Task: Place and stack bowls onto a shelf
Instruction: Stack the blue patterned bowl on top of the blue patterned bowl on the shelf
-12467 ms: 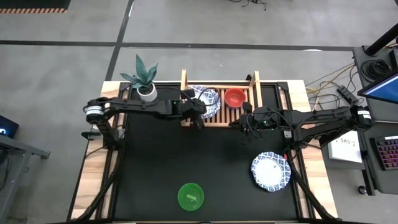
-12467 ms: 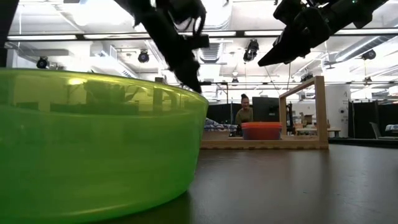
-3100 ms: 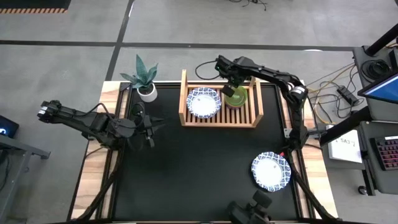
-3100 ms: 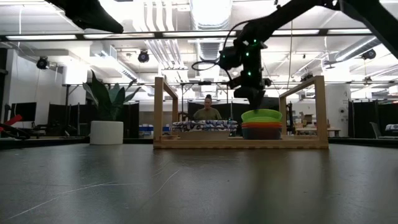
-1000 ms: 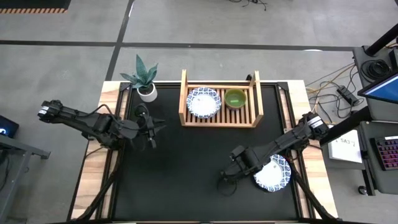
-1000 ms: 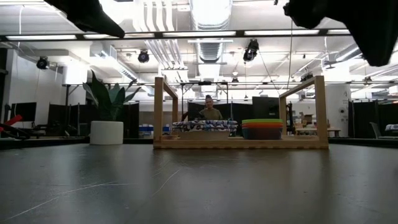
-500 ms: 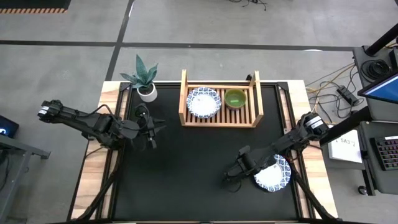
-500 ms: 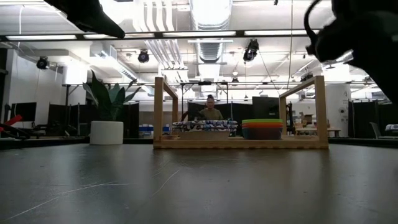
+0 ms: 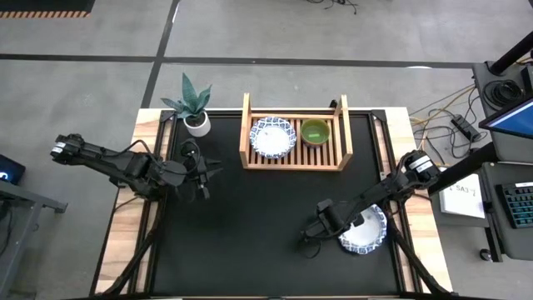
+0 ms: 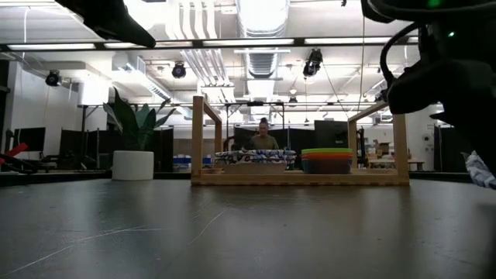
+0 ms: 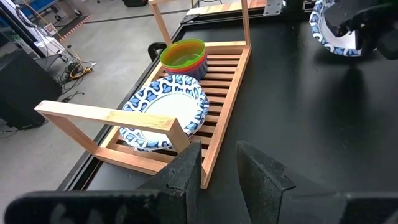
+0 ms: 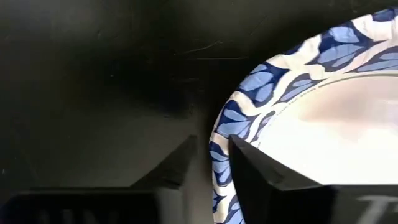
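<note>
On the black table (image 9: 250,217), a wide white bowl (image 9: 366,232) with a blue scalloped rim sits mouth-up near the front right corner, well apart from the wooden shelf (image 9: 295,158) at the back. The right gripper (image 9: 314,234) is low at the bowl's left edge; in its wrist view the two dark fingers (image 12: 261,171) straddle the patterned rim, one outside on the table side and one over the white inside, parted a little with the rim between them (whether they actually press on it cannot be told).

The shelf is a slatted rectangle whose long axis runs left to right across the table, its raised rails at the two short ends. On it a second blue-rimmed bowl (image 9: 272,137) lies mouth-up on the left part, and just beside it stands a stack of small plastic bowls (image 9: 315,131), green on top with orange-red beneath it in the low view.

The left gripper (image 9: 206,169) waits over the table's left edge, pointing toward the middle, its fingers (image 11: 186,171) slightly apart and gripping nothing. A potted plant (image 9: 193,107) stands at the back left corner. A person (image 10: 263,138) is visible beyond the shelf.
</note>
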